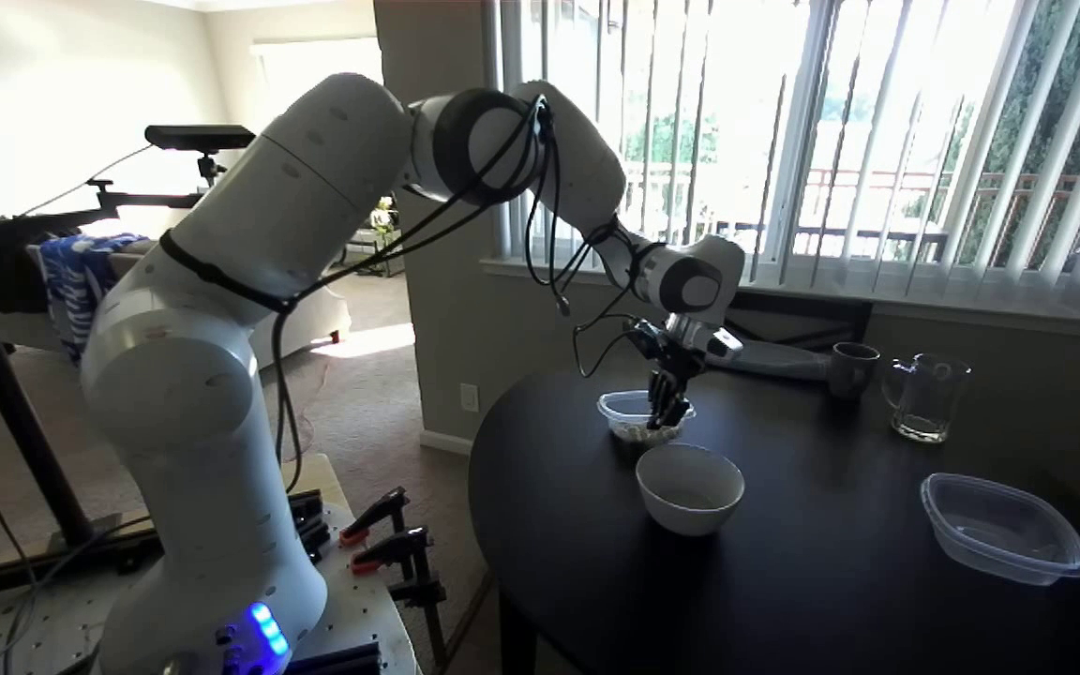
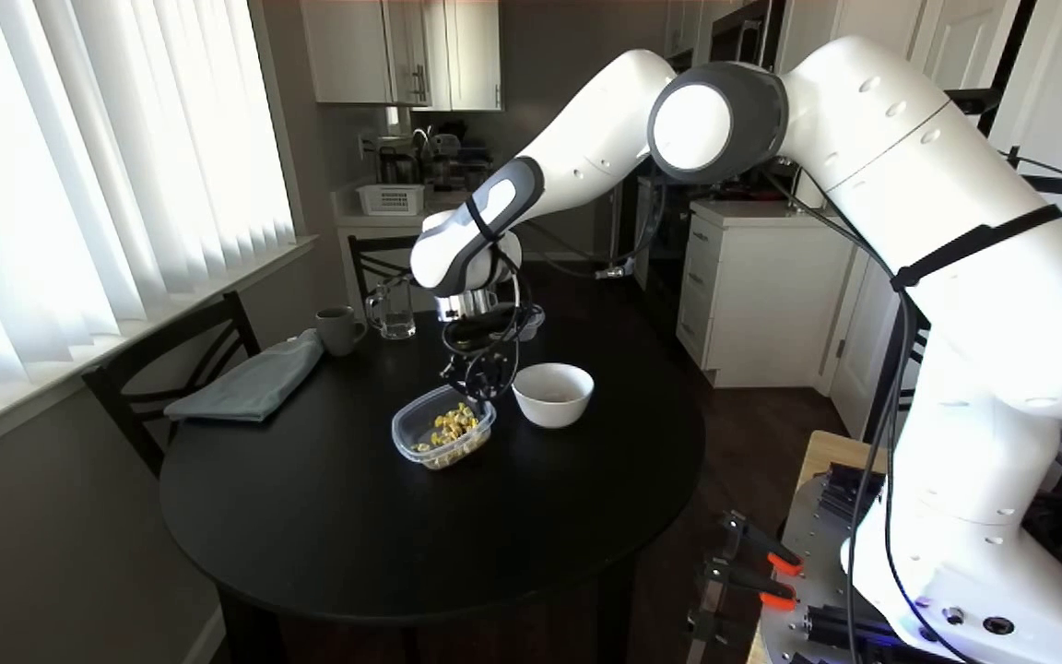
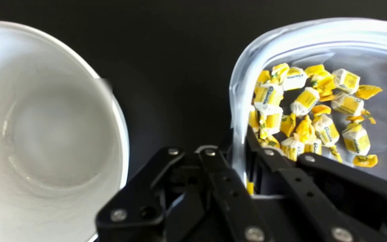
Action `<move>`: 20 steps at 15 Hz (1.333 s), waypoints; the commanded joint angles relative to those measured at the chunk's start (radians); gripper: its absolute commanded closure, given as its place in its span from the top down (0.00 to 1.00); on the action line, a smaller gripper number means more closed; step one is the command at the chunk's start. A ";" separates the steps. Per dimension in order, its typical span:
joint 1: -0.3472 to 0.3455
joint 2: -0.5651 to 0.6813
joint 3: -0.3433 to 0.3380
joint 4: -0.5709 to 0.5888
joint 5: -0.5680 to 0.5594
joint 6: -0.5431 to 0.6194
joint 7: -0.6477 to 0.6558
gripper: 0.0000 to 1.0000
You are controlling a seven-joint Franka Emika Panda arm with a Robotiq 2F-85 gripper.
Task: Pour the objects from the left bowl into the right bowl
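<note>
The left bowl is a shallow translucent container on the dark table (image 1: 540,525). It shows in both exterior views (image 1: 624,405) (image 2: 409,426) and the wrist view (image 3: 314,28). Several yellow-and-white wrapped candies (image 3: 302,111) lie in it, also visible in an exterior view (image 2: 453,426). The right bowl is white, deeper and looks empty (image 1: 690,497) (image 2: 553,406) (image 3: 45,188). It stands close beside the left bowl. My gripper (image 3: 239,141) points down at the left bowl's near side, one finger inside and one outside, closed tightly about its rim (image 1: 668,417). The fingertip contact is partly hidden.
A wider clear plastic container (image 1: 1004,534) stands on the table. A glass mug (image 1: 924,403) and a grey mug (image 1: 851,370) stand toward the window side. A folded cloth (image 2: 254,378) lies at the table edge beside a chair (image 2: 208,323).
</note>
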 commanded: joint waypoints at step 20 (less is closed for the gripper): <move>-0.003 -0.509 -0.072 -0.518 -0.007 0.281 0.236 0.01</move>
